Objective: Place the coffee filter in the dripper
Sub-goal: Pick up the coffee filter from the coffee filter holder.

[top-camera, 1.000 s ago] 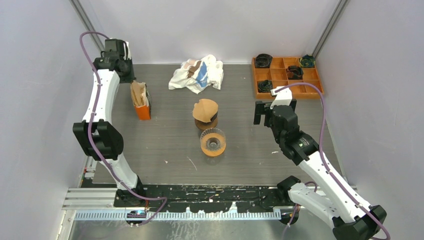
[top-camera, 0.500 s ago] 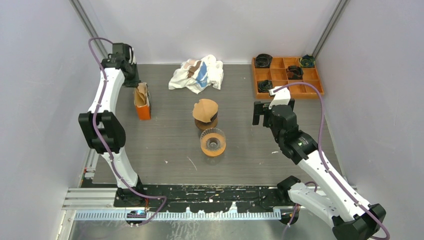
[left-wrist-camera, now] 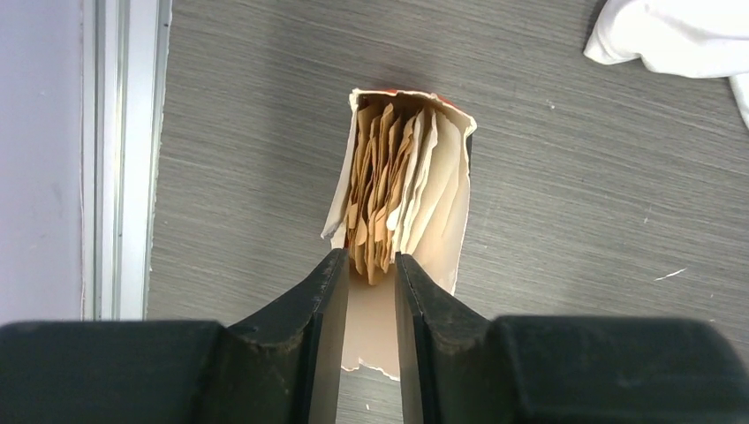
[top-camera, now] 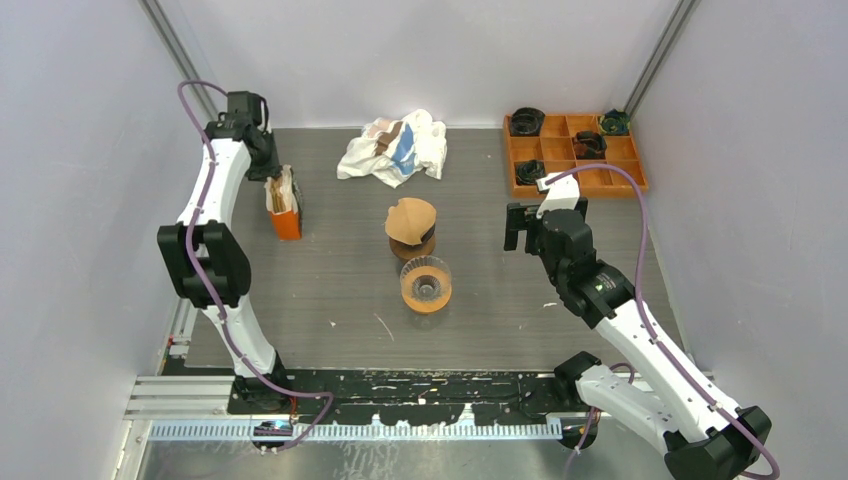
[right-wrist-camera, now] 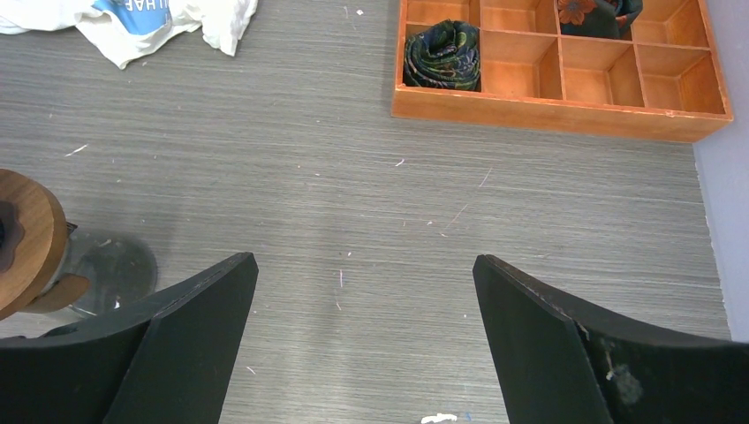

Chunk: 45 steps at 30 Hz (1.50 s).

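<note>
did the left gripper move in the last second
Yes. In the top view the left gripper has shifted down and right, closing on the orange filter box.

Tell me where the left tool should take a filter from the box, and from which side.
Pinch the upper edge of one outer filter, coming straight down from above. The filters stand on edge, packed in the narrow box, so only their tops are exposed and fanned apart. The left tool hangs above them, jaws slightly parted.
</note>
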Available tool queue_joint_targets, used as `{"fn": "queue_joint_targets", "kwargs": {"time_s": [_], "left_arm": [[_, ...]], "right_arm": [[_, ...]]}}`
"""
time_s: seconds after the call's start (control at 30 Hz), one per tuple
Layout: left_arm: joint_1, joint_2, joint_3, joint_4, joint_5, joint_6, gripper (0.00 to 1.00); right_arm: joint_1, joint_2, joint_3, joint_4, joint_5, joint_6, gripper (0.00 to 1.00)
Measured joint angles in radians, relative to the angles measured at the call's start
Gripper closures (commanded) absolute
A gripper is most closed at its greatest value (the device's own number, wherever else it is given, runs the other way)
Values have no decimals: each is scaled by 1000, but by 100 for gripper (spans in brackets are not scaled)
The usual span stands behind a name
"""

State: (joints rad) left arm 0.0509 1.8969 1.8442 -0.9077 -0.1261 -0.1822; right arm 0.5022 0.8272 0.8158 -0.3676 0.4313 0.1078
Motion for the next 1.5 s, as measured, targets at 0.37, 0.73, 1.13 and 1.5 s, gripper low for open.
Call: {"fn": "queue_joint_targets", "kwargs": {"time_s": [0.37,0.73,1.13,1.5], "left_arm": [[0,-8,-21,6,15,-1,81],[0,65,29,10,20,-1,81],[0,90,39,25,69,-21,82],[0,140,62,35,112,-24,84]], "right_arm": [[0,0,0,0,-8,1,0],[0,12,0,0,-9,1,0],[0,28,0,0,-11,2,0],[0,43,0,0,-14,3,0]]}}
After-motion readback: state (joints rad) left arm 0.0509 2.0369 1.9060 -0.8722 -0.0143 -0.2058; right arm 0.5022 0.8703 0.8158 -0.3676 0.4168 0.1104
